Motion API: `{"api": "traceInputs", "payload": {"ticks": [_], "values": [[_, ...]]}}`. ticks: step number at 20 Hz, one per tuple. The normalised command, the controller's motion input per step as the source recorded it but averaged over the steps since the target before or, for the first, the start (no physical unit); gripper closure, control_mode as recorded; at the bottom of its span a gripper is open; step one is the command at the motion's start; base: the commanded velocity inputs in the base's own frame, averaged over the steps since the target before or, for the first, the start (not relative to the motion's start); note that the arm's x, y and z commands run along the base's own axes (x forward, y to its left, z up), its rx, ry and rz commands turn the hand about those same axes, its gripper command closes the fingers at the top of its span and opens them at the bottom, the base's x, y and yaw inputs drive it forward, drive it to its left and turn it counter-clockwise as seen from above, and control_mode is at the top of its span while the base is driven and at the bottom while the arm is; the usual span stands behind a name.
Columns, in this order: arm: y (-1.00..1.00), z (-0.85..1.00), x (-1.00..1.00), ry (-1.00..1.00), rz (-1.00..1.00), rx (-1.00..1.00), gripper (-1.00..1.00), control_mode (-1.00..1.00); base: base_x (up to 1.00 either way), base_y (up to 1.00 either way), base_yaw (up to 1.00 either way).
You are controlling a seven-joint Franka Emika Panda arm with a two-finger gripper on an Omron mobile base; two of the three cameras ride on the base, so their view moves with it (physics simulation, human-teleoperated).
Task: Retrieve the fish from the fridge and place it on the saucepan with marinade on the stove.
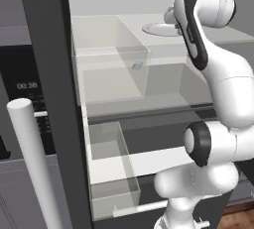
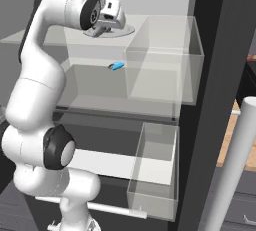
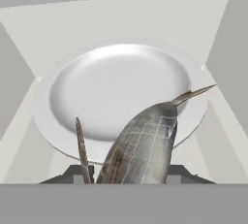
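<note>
Hand view: fish (image 3: pixel 143 150) between claw (image 3: pixel 126 175) fingers, above plate (image 3: pixel 116 92).

Both base views flank the white arm (image 1: pixel 223 89), facing the open white-shelved fridge (image 2: pixel 100 97); hand view looks closely down on its round white plate (image 3: pixel 116 89)

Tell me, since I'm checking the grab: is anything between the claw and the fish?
Nothing visible. In the hand view the fish already sits at the claw, above the white plate on the fridge shelf.
</note>
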Motion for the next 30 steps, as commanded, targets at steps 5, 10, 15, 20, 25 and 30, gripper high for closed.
{"api": "traceInputs", "payload": {"ticks": [5,10,15,20,25,30], "values": [[0.0,-0.07,-0.65,-0.05,0.0,-0.06,1.0,-1.0,0.0,0.0,0.0],[0.0,0.1,-0.66,-0.06,-0.01,-0.03,1.0,-1.0,0.0,0.0,0.0],[0.03,0.07,-0.69,0.01,-0.08,0.0,1.0,-1.0,0.0,0.0,0.0],[0.13,-0.32,-0.46,0.11,-0.07,0.0,1.0,-1.0,0.0,0.0,0.0],[0.3,-0.3,-0.52,0.1,-0.08,0.0,1.0,-1.0,0.0,0.0,0.0],[0.17,-0.58,-0.46,0.03,-0.06,0.0,1.0,-1.0,0.0,0.0,0.0]]}}
